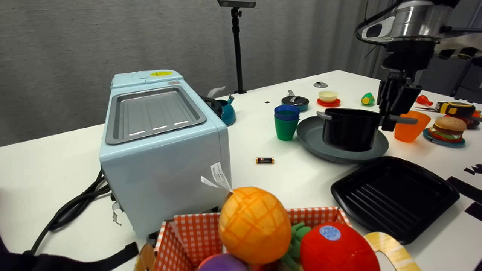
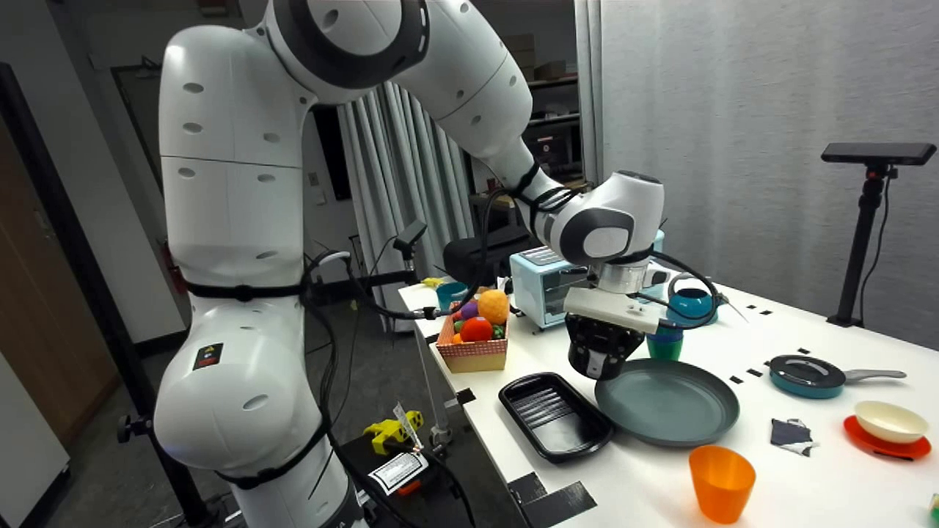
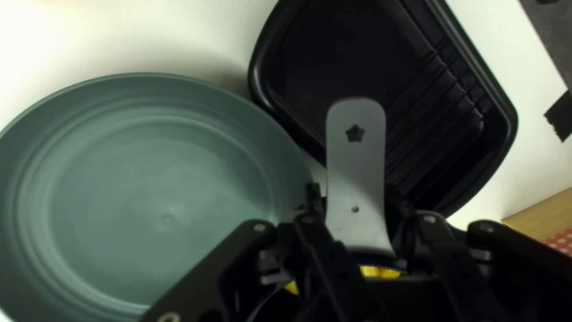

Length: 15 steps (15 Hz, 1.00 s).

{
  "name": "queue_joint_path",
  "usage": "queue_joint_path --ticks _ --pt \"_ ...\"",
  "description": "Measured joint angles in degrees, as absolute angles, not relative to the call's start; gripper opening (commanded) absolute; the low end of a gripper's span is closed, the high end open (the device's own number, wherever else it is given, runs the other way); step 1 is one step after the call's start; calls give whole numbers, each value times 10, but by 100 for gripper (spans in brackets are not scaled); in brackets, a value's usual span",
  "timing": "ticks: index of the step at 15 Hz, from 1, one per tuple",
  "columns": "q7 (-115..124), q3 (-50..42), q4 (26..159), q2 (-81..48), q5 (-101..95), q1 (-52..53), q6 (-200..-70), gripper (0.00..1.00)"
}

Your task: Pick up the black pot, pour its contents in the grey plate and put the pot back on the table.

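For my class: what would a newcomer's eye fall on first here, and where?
Probably the big white arm, looming at the left of an exterior view. Next, the orange toy in the checked box, at an exterior view's bottom. Then the black pot, held by the gripper near the grey plate.

It's looking like a robotics lab to me: a big white robot arm (image 2: pixel 227 220) is filling the left of an exterior view, a camera (image 2: pixel 878 153) is perching on a black stand (image 2: pixel 860 249) at far right, a grey curtain (image 2: pixel 733 88) is hanging at upper right, shelves (image 2: pixel 554 119) are standing at upper middle, and black tape (image 2: pixel 561 506) is marking the white table (image 2: pixel 843 491) at bottom centre.
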State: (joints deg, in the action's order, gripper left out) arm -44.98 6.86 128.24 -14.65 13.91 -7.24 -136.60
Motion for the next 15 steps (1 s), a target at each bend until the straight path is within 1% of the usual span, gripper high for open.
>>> queue_joint_path --ticks 4,10,15 --pt "-450 64 1246 -163 187 -78 -1304 12" --pt "-449 52 1157 -208 231 -95 -1275 12" --pt "-449 51 1074 -264 281 -128 -1181 12"
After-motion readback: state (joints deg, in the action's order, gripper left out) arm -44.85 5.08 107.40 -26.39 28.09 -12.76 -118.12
